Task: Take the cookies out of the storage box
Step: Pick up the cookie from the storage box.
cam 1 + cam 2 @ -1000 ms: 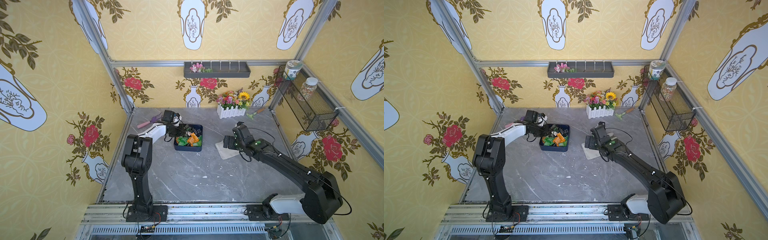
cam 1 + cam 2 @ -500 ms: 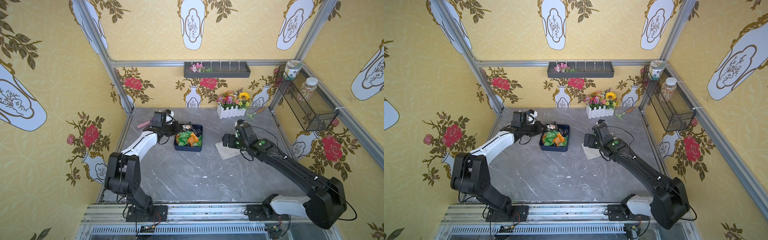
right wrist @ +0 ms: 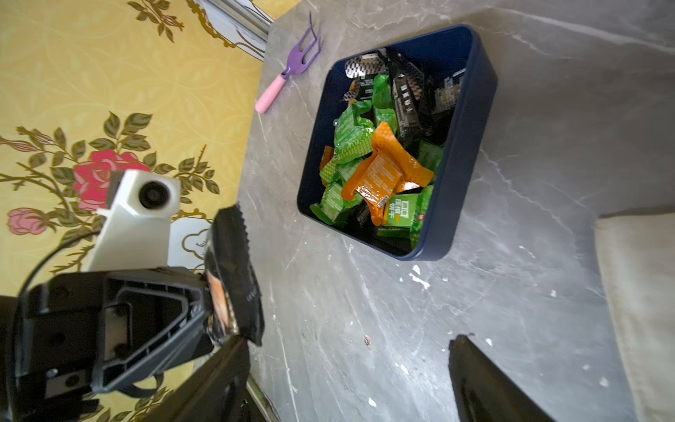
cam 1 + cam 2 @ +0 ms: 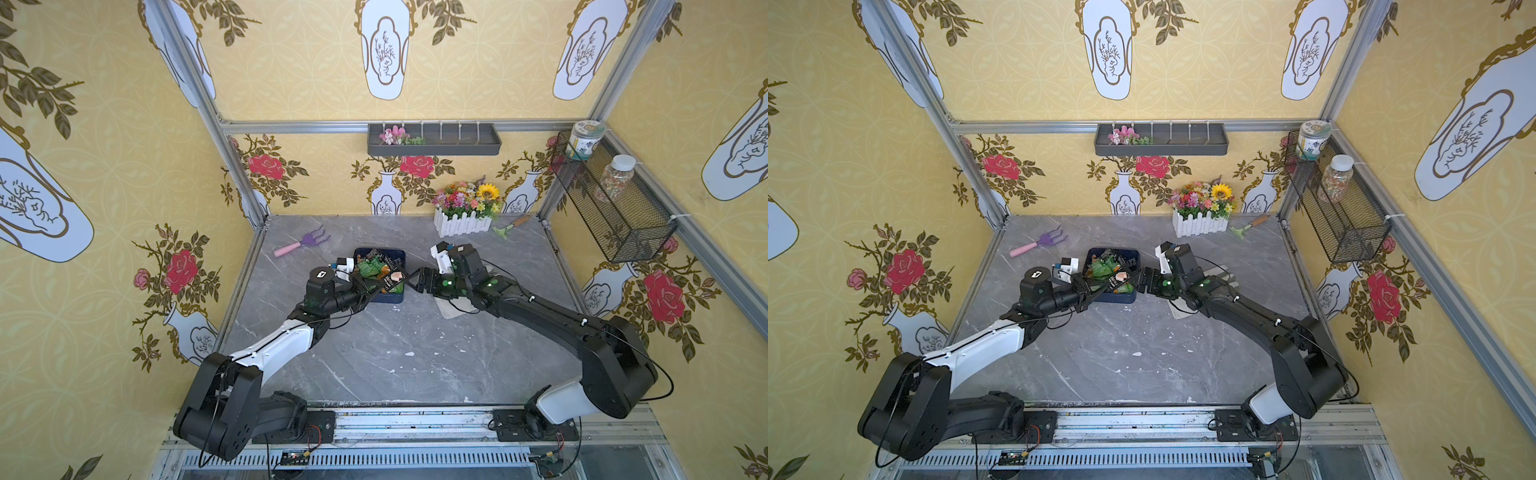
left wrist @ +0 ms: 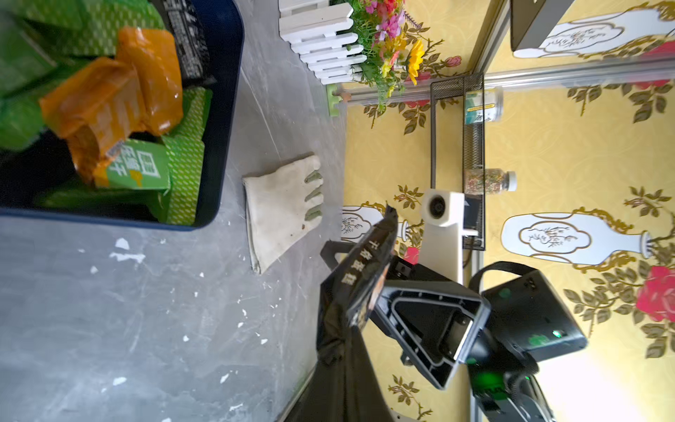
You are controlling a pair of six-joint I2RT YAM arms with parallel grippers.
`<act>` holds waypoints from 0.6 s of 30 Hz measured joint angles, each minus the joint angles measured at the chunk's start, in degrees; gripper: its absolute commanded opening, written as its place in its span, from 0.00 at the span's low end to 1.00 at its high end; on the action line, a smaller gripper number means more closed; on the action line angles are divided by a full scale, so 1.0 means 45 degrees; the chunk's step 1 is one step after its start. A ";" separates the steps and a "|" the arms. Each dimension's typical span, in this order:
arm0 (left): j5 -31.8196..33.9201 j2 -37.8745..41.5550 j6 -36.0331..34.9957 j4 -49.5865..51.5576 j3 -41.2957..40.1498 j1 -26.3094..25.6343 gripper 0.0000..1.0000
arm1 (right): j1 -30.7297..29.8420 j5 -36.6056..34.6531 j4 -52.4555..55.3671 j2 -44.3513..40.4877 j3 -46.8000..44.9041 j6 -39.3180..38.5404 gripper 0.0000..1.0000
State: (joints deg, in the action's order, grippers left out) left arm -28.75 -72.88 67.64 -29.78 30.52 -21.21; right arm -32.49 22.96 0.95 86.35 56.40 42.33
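black cookie packet (image 3: 237, 277) pinched in left claw (image 4: 376, 286), near storage box (image 3: 471, 120)

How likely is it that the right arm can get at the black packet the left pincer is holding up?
Probably yes. The left pincer holds the black packet up, clear of the storage box, and the right pincer faces it close by, jaws open, nothing between them.

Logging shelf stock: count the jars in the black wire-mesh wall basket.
2. A labelled clear jar with a pale lid sits at the far end of the black wire-mesh basket; a white-capped clear jar of multicoloured bits sits next to it, nearer the front. None seems hidden.
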 measured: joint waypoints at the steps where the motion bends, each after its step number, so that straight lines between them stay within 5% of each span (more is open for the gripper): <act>1: 0.0073 0.0102 0.0384 -0.0228 -0.0223 -0.0073 0.00 | -0.0005 0.0228 -0.0379 0.0092 -0.0102 0.0228 0.88; 6: 0.0243 0.0597 0.1535 -0.1020 -0.0918 -0.0427 0.00 | -0.0083 0.1302 -0.2215 0.0491 -0.0442 0.1010 0.86; 18: 0.0442 0.0631 0.3065 -0.2832 -0.1909 -0.0442 0.00 | -0.0199 0.2531 -0.4600 0.1054 -0.0695 0.2200 0.56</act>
State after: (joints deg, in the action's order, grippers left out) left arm -26.76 -70.04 81.43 -42.52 21.93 -23.20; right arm -33.39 34.35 -19.75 91.09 53.28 52.23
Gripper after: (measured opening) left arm 0.067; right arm 0.569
